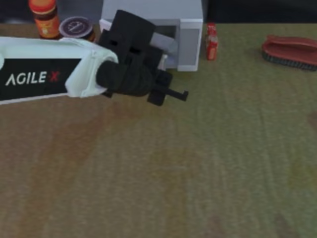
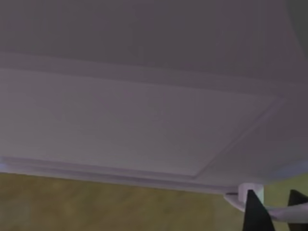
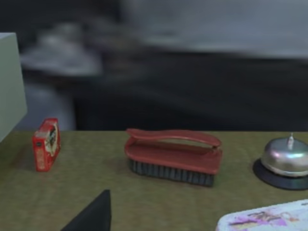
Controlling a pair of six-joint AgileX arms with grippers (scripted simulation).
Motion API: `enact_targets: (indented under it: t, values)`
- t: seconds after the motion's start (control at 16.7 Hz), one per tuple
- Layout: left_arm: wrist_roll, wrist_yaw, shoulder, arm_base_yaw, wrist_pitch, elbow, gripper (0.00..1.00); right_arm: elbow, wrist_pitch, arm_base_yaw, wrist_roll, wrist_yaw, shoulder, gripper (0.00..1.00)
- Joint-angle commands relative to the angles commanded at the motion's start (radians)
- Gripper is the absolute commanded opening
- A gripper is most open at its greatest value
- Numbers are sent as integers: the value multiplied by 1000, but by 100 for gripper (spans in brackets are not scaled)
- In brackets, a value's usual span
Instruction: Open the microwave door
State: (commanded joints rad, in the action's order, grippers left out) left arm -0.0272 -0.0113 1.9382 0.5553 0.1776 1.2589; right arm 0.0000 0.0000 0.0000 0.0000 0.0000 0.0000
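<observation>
The silver-grey microwave (image 1: 190, 29) stands at the table's back middle. My left arm reaches in from the left and covers most of the microwave door (image 1: 168, 42). In the left wrist view the door (image 2: 144, 115) fills the frame, with its pale bar handle (image 2: 279, 211) at one edge. My left gripper (image 2: 275, 211) is shut on that handle, one dark finger on each side of the bar. In the top view this gripper (image 1: 163, 69) sits just in front of the door's right part. My right gripper (image 3: 98, 216) is parked out of the top view.
Two jars (image 1: 44, 17) (image 1: 77, 27) stand left of the microwave. A small red box (image 1: 211, 42) (image 3: 46, 144) stands right of it. A red brush (image 1: 291, 49) (image 3: 173, 156) lies at the back right, near a silver bell (image 3: 285, 161).
</observation>
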Motion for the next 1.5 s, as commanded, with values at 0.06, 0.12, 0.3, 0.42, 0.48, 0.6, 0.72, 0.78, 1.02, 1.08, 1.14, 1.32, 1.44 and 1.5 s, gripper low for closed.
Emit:
enact_targets:
  t: [0.06,0.12,0.3,0.42,0.48,0.6,0.72,0.78,1.02,1.08,1.14,1.32,1.44,1.5]
  values:
    - [0,0,0,0,0,0,0,0,0,0,0,0,0,100]
    - [0,0,0,0,0,0,0,0,0,0,0,0,0,100]
    - [0,0,0,0,0,0,0,0,0,0,0,0,0,100]
    - [0,0,0,0,0,0,0,0,0,0,0,0,0,100]
    - [0,0,0,0,0,0,0,0,0,0,0,0,0,100]
    - [-6,-8,1,9,1,2,0,0,0,0,0,0,0,100]
    - [4,-15,-2,4,1,-5,0,0,0,0,0,0,0,100]
    - [15,-21,-6,-1,0,-12,0,0,0,0,0,0,0,100]
    - [54,-48,-25,-20,-8,-33,0,0,0,0,0,0,0,100]
    - [61,-53,-28,-23,-8,-38,0,0,0,0,0,0,0,100]
    - [63,-54,-28,-23,-8,-39,0,0,0,0,0,0,0,100]
    - [63,-54,-28,-23,-8,-39,0,0,0,0,0,0,0,100]
    - [63,-54,-28,-23,-8,-39,0,0,0,0,0,0,0,100]
    - [63,-54,-28,-23,-8,-39,0,0,0,0,0,0,0,100]
